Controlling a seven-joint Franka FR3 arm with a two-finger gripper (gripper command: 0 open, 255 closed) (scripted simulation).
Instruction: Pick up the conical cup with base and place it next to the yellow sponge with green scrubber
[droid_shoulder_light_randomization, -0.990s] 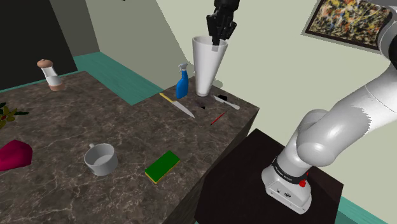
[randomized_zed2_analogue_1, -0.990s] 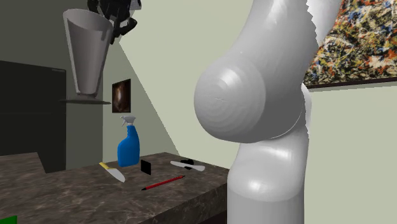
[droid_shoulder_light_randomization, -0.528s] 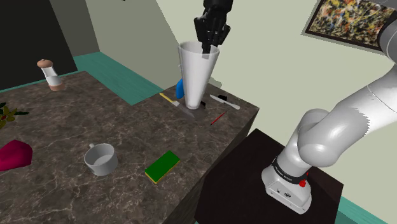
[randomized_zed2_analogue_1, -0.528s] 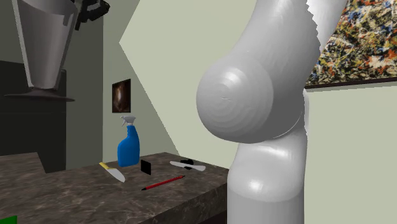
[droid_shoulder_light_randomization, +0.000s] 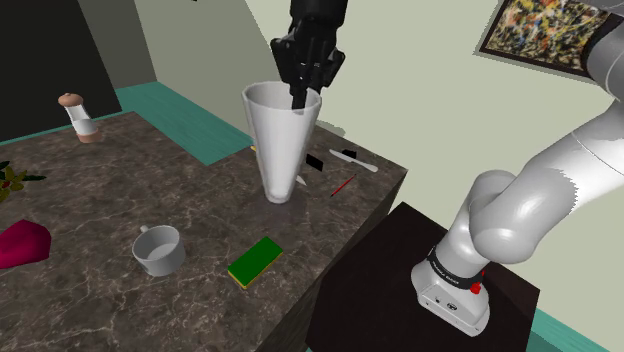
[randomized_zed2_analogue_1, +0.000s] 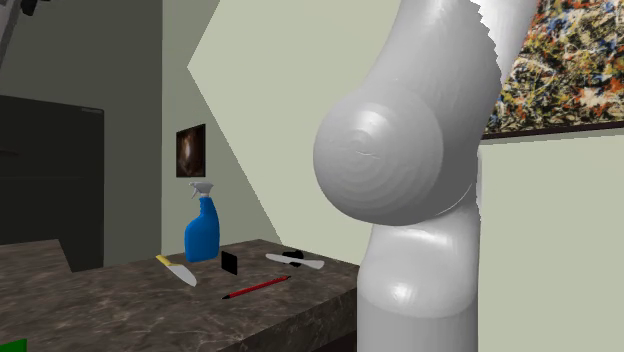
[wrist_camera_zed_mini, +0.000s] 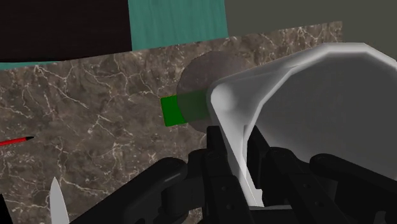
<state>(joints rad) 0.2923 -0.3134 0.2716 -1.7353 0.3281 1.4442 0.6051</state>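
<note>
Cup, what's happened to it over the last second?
The claw, shut on the cup at its rim, has carried it toward the shoulder view's left and lower, nearer the sponge. The sponge, mug and pen stayed put.

A dark marbled stone bench (droid_shoulder_light_randomization: 100, 190) carries a white mug (droid_shoulder_light_randomization: 158, 250) and, well apart at a far corner, a small white shaker with a brown knob (droid_shoulder_light_randomization: 78, 118). At the other end stands a blue spray bottle (randomized_zed2_analogue_1: 202, 230). Near it lie a yellow-handled knife (randomized_zed2_analogue_1: 178, 270), a red pencil (randomized_zed2_analogue_1: 256, 288), a small black block (randomized_zed2_analogue_1: 229, 263) and a white-and-black utensil (randomized_zed2_analogue_1: 295, 260). A speckled framed painting (droid_shoulder_light_randomization: 545, 30) hangs on the wall.
</note>
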